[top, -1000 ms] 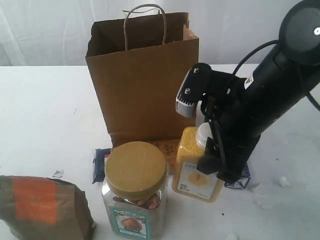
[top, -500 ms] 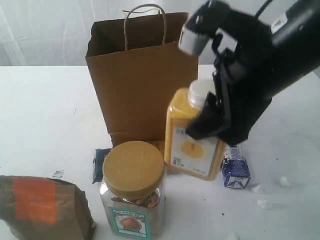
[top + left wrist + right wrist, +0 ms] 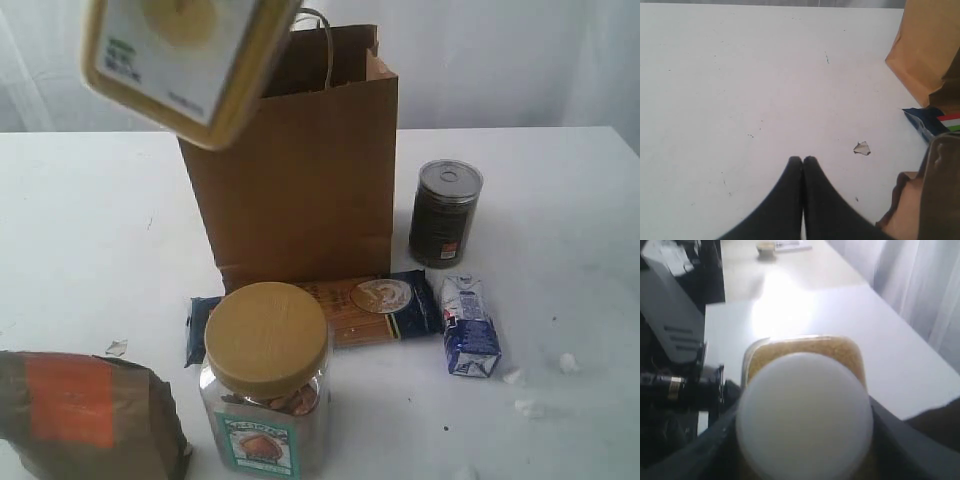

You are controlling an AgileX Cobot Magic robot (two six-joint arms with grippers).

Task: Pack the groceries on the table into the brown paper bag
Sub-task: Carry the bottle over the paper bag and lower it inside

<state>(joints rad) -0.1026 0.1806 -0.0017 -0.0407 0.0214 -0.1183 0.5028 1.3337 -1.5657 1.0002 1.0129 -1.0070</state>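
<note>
White tabletop (image 3: pixel 90 220) with faint specks takes up most of the scene, and pale curtains (image 3: pixel 480 60) are seen behind it.

The right gripper (image 3: pixel 805 402) is closed around the yellow white-capped bottle (image 3: pixel 180 60). A dark finger (image 3: pixel 900 440) is seen at each side of the bottle, with the white cap turned toward the wrist and the base pointing away from it. The places of contact are hidden by the cap and blurred, so the bottle seems, rather than is plainly shown, to be pinched just under the cap. The bottle is held high and tilted, with the tabletop well below the gripper. In the exterior view its base is seen in front of an upper corner of the brown paper bag (image 3: pixel 300 170), which stands upright.

The left gripper (image 3: pixel 802 162) is pressed together, fingertip against fingertip, and nothing is held in it. It hangs above bare tabletop. A small white crumb (image 3: pixel 861 148) lies a little ahead of its tips and off to one side. Further on that same side the bag and the blue-ended spaghetti packet (image 3: pixel 922 122) are found, both apart from the fingers.

Well below the right gripper the other groceries rest on the tabletop. The packet lies flat at the foot of the bag, and the clear jar with tan lid (image 3: pixel 267 380) stands just in front of it. The dark can (image 3: pixel 445 213) is upright beside the bag, and the small blue-white carton (image 3: pixel 470 325) lies at the packet's end. The brown pouch with orange label (image 3: pixel 80 415) is near the jar.
</note>
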